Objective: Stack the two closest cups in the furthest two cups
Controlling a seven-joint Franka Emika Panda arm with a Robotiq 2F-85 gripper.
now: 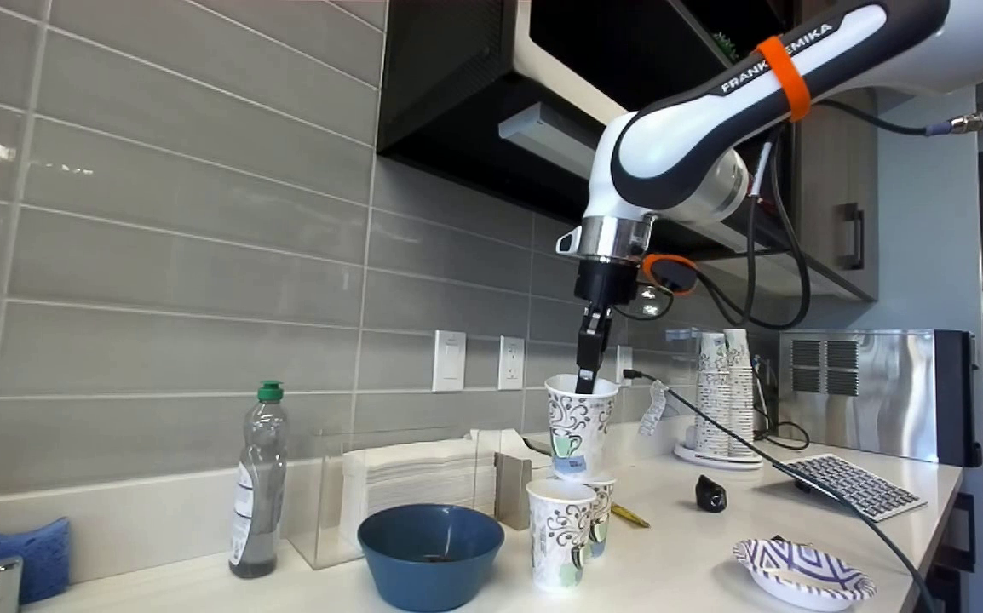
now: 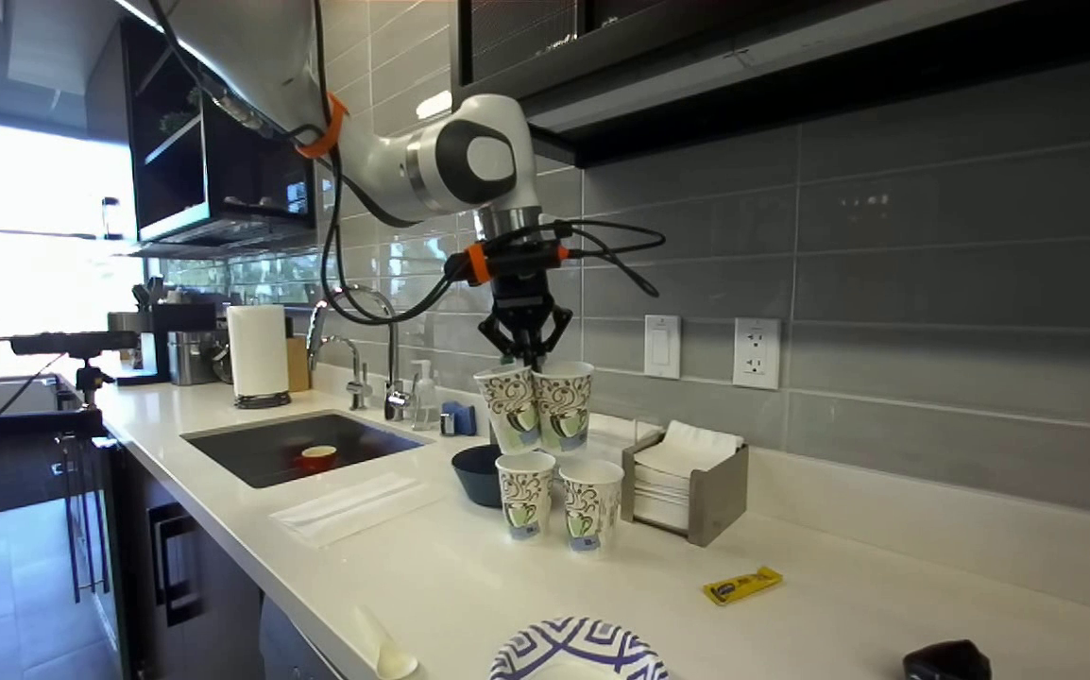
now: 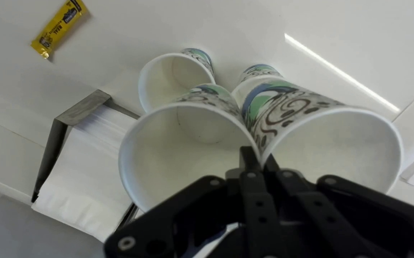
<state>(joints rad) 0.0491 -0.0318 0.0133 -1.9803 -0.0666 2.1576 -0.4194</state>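
Where pale, smooth worktop (image 2: 469, 576) spread, white-and-black arm (image 1: 670, 140) bent downward above it; black gripper (image 3: 260, 159), jaws nearly together, pinched adjoining walls of two tapered, scroll-printed paper cups (image 2: 564, 406), one tilted. Their bases hung over two matching lower cups (image 2: 592, 510), upright on worktop; whether touching was unclear.

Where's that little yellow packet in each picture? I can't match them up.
In an exterior view: the yellow packet, low, right of the napkin holder.
In an exterior view: the yellow packet, low, below and right of the napkin holder.
Wrist view: the yellow packet, upper left, above the napkin holder.
Shared landmark: the napkin holder, in all three.
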